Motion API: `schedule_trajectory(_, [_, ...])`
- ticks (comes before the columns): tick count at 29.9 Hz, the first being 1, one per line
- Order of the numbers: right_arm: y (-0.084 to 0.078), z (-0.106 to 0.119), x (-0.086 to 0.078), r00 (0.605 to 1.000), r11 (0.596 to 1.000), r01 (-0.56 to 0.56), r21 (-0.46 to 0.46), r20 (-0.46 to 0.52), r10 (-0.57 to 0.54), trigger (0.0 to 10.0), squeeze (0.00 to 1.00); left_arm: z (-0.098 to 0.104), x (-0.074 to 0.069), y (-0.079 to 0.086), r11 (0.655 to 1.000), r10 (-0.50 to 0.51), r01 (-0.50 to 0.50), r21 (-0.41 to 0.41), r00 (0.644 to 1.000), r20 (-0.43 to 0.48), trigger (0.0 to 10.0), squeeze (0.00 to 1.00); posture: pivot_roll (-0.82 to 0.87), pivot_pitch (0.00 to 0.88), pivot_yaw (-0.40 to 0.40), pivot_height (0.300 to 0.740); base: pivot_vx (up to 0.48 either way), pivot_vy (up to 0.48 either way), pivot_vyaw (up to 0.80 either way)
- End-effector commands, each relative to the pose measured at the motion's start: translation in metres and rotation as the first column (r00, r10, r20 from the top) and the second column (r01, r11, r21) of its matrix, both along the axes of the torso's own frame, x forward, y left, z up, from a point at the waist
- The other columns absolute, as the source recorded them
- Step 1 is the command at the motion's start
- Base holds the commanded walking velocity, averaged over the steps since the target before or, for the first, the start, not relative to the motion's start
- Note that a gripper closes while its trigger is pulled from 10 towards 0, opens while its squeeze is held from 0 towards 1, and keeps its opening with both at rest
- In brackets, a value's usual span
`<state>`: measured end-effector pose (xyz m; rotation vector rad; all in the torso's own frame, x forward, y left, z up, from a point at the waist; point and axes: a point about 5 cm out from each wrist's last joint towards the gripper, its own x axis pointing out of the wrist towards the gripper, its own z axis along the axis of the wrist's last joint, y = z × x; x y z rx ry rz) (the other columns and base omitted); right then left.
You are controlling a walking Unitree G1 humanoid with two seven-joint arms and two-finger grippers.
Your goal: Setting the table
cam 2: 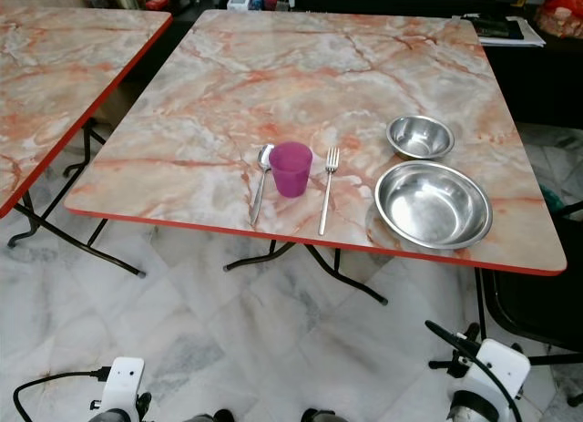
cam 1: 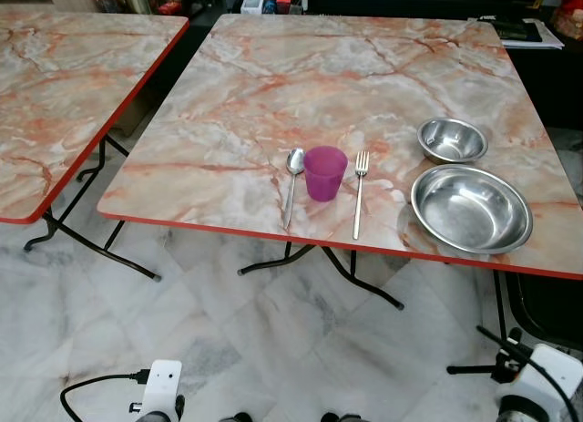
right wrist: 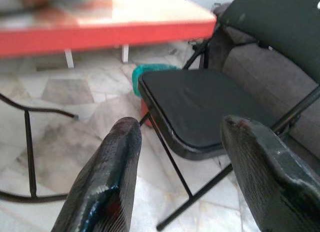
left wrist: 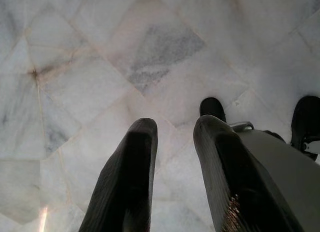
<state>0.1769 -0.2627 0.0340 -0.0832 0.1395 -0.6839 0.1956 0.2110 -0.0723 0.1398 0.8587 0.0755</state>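
A: Nearest first — what are the arms doing?

B: Both hanging low. Left gripper is pointing at the floor tiles, fingers slightly apart, holding nothing. Right gripper is facing a black folding chair, fingers wide apart.

A: And on the worktop?

B: Near its front edge a spoon, purple cup and fork are lying side by side. Right of them a large steel bowl is sitting, a smaller bowl just behind it.

Cup between spoon, fork; bowls right.
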Motion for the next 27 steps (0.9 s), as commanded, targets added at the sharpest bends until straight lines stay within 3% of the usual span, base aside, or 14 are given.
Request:
schedule_trajectory(1, [-0.001,0.005,-0.004,1.0,1.0,0.017,0.005,-0.006,-0.017,10.0,0.0,-0.005,-0.008,0.0,1.0,-0.017,0.017,0.007,0.999,-0.046,10.0,0.0,-0.13,0.169,0.011,0.74,0.0,0.0,0.0])
schedule_trajectory(6, [-0.007,0.034,0.025,0.998,1.0,-0.001,-0.007,0.065,0.002,10.0,0.0,-0.005,-0.009,0.0,1.0,-0.015,0.015,0.004,0.999,-0.039,10.0,0.0,-0.14,0.161,0.016,0.74,0.0,0.0,0.0])
schedule_trajectory(7, [-0.007,0.037,0.04,0.997,1.0,-0.013,0.012,0.076,0.012,10.0,0.0,-0.005,-0.009,0.0,1.0,-0.013,0.013,0.001,0.999,-0.036,10.0,0.0,-0.15,0.149,0.023,0.74,0.0,0.0,0.0])
schedule_trajectory(8, [-0.007,0.037,0.04,0.997,1.0,-0.013,0.012,0.076,0.012,10.0,0.0,-0.005,-0.009,0.0,1.0,-0.013,0.013,0.001,0.999,-0.036,10.0,0.0,-0.15,0.149,0.023,0.74,0.0,0.0,0.0])
schedule_trajectory(9, [-0.006,0.042,0.057,0.994,0.999,-0.029,0.038,0.103,0.025,10.0,0.0,-0.004,-0.008,-0.001,1.0,-0.011,0.011,0.0,1.0,-0.029,10.0,0.0,-0.14,0.148,0.024,0.74,0.0,0.0,0.0])
schedule_trajectory(12, [-0.006,0.051,0.071,0.991,0.998,-0.049,0.043,0.128,0.043,10.0,0.0,-0.004,-0.006,-0.001,1.0,-0.009,0.009,-0.002,1.0,-0.021,10.0,0.0,-0.13,0.142,0.02,0.74,0.0,0.0,0.0])
schedule_trajectory(13, [-0.007,0.064,0.087,0.985,0.995,-0.061,0.075,0.164,0.048,10.0,0.0,-0.002,-0.003,-0.003,1.0,-0.006,0.006,-0.004,1.0,-0.006,10.0,0.0,-0.13,0.14,0.02,0.74,0.0,0.0,0.0])
schedule_trajectory(16, [-0.009,0.071,0.094,0.983,0.995,-0.067,0.077,0.176,0.053,10.0,0.0,-0.002,-0.002,-0.004,1.0,-0.001,0.001,-0.006,1.0,0.001,10.0,0.0,-0.12,0.137,0.016,0.74,0.0,0.0,0.0])
schedule_trajectory(20, [-0.022,0.098,0.115,0.972,0.989,-0.06,0.134,0.234,0.028,10.0,0.0,0.0,-0.001,-0.004,1.0,-0.003,0.003,-0.004,1.0,0.013,10.0,0.0,-0.12,0.137,0.015,0.74,0.0,0.0,0.0])
schedule_trajectory(27, [-0.036,0.13,0.119,0.942,0.986,-0.045,0.161,0.336,-0.012,10.0,0.0,0.0,-0.003,0.001,1.0,0.006,-0.006,-0.01,1.0,0.03,10.0,0.0,-0.11,0.134,0.015,0.74,0.0,0.0,0.0])
